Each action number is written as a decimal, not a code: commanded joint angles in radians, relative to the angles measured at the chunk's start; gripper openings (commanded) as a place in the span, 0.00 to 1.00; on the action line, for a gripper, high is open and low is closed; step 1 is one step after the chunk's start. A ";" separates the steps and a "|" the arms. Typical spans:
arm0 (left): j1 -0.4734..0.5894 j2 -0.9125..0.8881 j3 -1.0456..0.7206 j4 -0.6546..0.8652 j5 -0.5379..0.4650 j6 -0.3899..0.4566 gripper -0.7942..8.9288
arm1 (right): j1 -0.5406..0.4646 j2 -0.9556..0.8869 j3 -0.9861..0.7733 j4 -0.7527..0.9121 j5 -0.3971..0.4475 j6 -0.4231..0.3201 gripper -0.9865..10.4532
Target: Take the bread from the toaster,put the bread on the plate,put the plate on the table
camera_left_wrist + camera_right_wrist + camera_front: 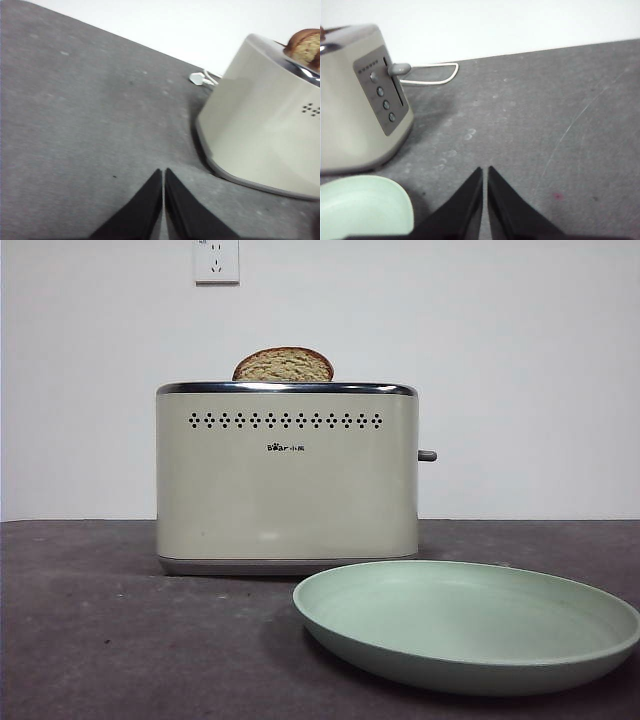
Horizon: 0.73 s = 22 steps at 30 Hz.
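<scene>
Step in hand: none begun, by my reading; the first step, lifting the bread (pixel 284 365) out of the toaster (pixel 286 480), is not yet started.
Bread: upright in the toaster's slot, only its domed brown-crusted top above the chrome rim; my left wrist view catches it at the toaster's top too.
Toaster: on the table (pixel 120 640), logo face toward the front camera, grey lever (pixel 399 67) on the side facing my right arm.
Plate (pixel 470 625): pale green, resting flat on the table just in front of the toaster and toward the lever side; nothing in it. One rim edge shows in my right wrist view.
My left gripper (pixel 163 172): jaws closed tip to tip, holding nothing, low over bare table, beside the toaster's plain end.
My right gripper (pixel 485 170): jaws likewise pressed together, empty, over bare table near the plate's rim.
Cable (pixel 437 74): white, lying behind the toaster.
Next move calls for: one gripper to rise above the slot, part its jaws, come down astride the bread's crust and pinch it across the thin faces, then lift straight up.
</scene>
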 commanded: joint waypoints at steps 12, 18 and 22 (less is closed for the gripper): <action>0.001 0.124 0.230 -0.072 0.145 -0.062 0.09 | 0.000 0.089 0.255 -0.114 -0.005 0.084 0.09; 0.001 0.289 0.397 -0.177 0.261 0.041 0.09 | 0.006 0.249 0.416 -0.218 -0.074 0.034 0.09; 0.000 0.399 0.505 -0.262 0.338 0.137 0.09 | 0.018 0.380 0.537 -0.332 -0.157 -0.057 0.09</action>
